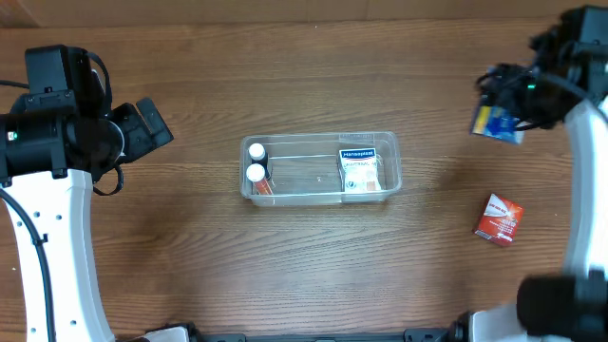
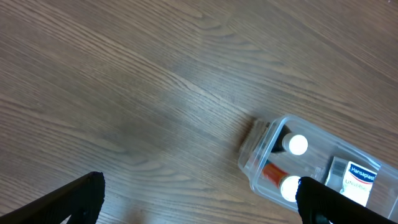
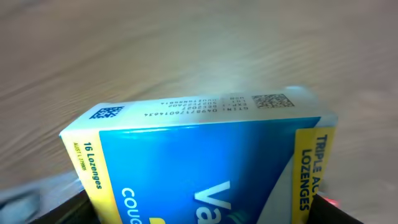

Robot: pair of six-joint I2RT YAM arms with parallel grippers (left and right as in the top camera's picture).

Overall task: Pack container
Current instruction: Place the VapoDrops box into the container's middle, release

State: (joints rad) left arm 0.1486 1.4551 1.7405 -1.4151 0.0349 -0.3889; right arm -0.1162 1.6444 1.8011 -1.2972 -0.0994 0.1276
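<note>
The clear plastic container [image 1: 319, 190] sits at the table's middle. It holds two white-capped bottles [image 1: 256, 163] at its left end and a white and blue Hansaplast box [image 1: 358, 170] at its right end. In the left wrist view the container [image 2: 261, 163] shows at the lower right, with the bottles [image 2: 297, 145]. My left gripper [image 2: 199, 199] is open and empty, left of the container above bare wood. My right gripper [image 1: 503, 112] is shut on a blue and yellow lozenge box [image 3: 205, 162], held above the table at the far right.
A red and white small box [image 1: 499, 219] lies on the table at the right, below the right gripper. The wooden table [image 1: 313, 275] fills the view. Both white arms stand at the left and right sides.
</note>
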